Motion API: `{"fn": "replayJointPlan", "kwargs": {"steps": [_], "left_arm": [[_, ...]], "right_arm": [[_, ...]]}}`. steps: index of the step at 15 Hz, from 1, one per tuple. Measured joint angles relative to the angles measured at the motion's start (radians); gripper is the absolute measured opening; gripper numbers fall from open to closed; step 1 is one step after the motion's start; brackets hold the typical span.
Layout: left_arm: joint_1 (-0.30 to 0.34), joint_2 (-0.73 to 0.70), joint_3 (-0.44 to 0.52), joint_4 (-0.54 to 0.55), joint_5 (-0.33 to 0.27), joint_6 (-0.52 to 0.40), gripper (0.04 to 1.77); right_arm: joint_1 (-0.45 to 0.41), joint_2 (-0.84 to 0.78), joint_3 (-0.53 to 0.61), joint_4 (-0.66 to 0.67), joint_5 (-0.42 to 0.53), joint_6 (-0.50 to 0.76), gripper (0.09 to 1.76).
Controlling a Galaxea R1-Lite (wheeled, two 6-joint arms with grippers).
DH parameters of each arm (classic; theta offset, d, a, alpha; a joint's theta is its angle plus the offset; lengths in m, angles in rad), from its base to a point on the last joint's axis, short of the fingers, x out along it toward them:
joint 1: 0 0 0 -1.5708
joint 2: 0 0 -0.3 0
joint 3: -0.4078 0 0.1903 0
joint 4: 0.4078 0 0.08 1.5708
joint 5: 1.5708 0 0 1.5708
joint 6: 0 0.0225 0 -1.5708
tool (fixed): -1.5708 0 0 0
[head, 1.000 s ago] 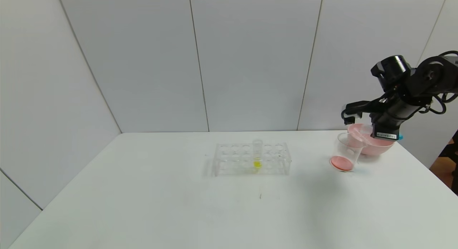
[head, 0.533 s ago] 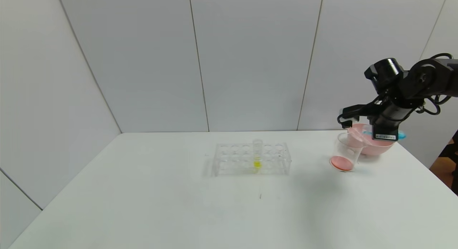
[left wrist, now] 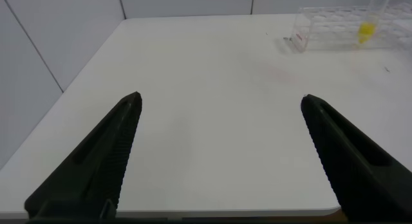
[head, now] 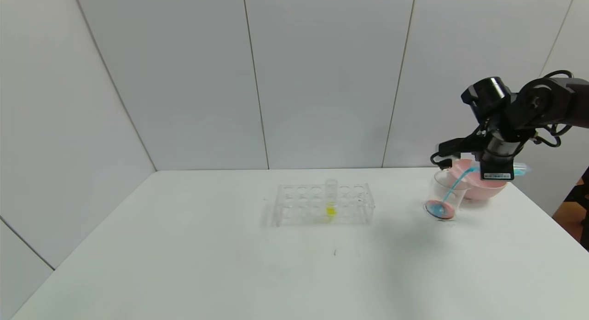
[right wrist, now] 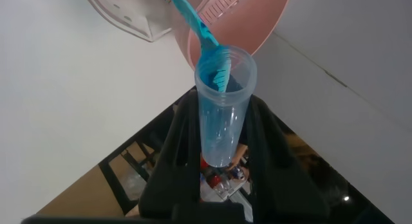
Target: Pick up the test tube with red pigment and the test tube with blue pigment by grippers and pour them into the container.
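1. While the right end effector hangs above the far right corner of the counter, its fingers pinch the test tube with blue pigment, which lies tipped nearly level with its mouth toward the container.
2. A thin blue stream runs from the tube's mouth down into the container, landing on the orange-red liquid at the bottom, where a blue patch spreads over the red.
3. The container, a clear beaker, stands on the counter just in front of and touching the pink bowl, on the bowl's left side.
4. In the right wrist view the tube's wall is tinted blue, and the stream leaves its rim toward the beaker's lip with the bowl just behind.
5. The clear tube rack sits near the middle of the counter, well apart from the pouring, with one yellow-liquid tube standing upright in it.
6. The left end effector is held raised in front of the counter's near edge, its two fingers spread wide and holding nothing.
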Motion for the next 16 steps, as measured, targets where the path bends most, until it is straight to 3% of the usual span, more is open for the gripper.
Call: {"fn": "replayJointPlan", "kwargs": {"steps": [6, 16], "left_arm": [[0.0, 0.0, 0.0, 0.0, 0.0, 0.0, 1.76], [0.0, 0.0, 0.0, 0.0, 0.0, 0.0, 1.76]], "right_arm": [[0.024, 0.005, 0.0, 0.006, -0.087, -0.038, 0.49], [0.049, -0.004, 0.0, -0.001, -0.14, -0.073, 0.49]]}}
